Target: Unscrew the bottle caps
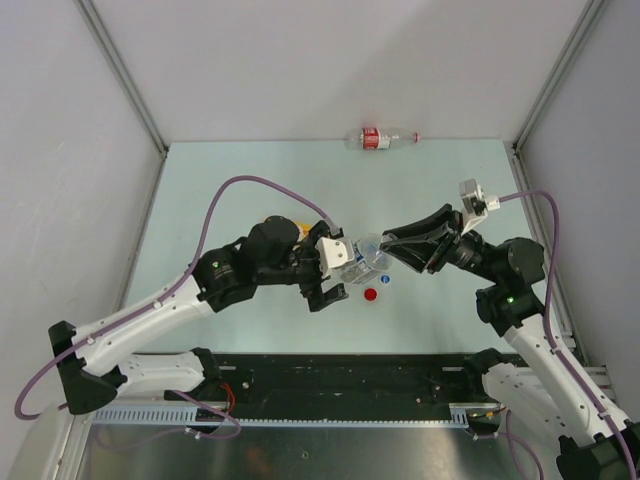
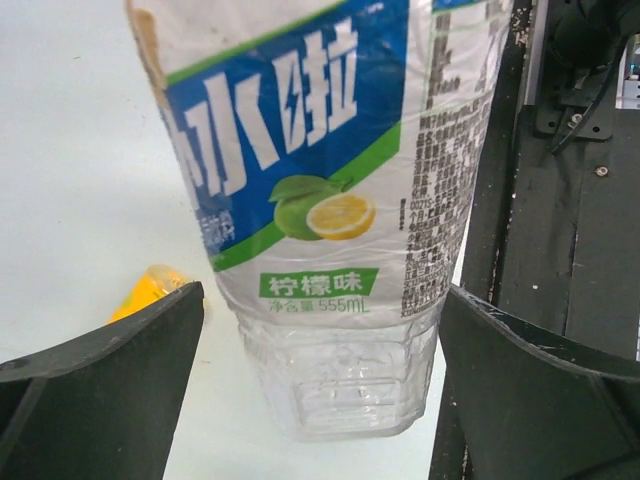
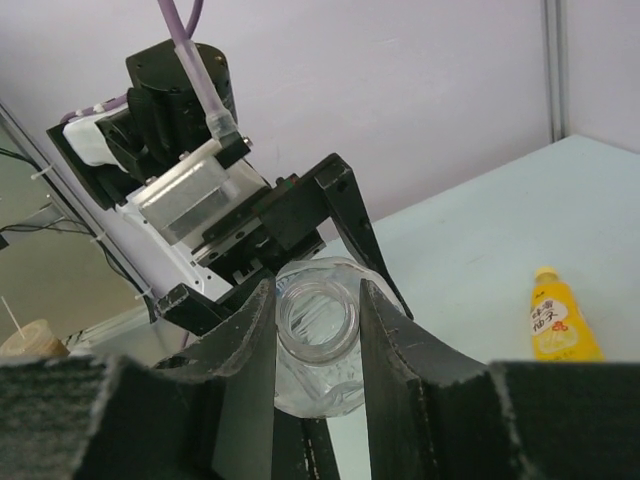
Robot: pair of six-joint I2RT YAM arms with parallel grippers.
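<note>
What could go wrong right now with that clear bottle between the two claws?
1. The left gripper stands open, its fingers not touching the clear bottle. Only the right gripper, pinching the open neck, holds it, so it could tip or slip out.
2. The red cap lies loose on the table close to the bottle. An arm or a falling bottle might knock it away.

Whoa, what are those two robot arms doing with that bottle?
Their job is unscrewing bottle caps. The right claw pinches the open neck of a clear bottle, whose cap is already off. The left claw stands open around the bottle's body. A red cap lies on the table nearby. A yellow bottle and a red-labelled bottle lie farther off.
</note>
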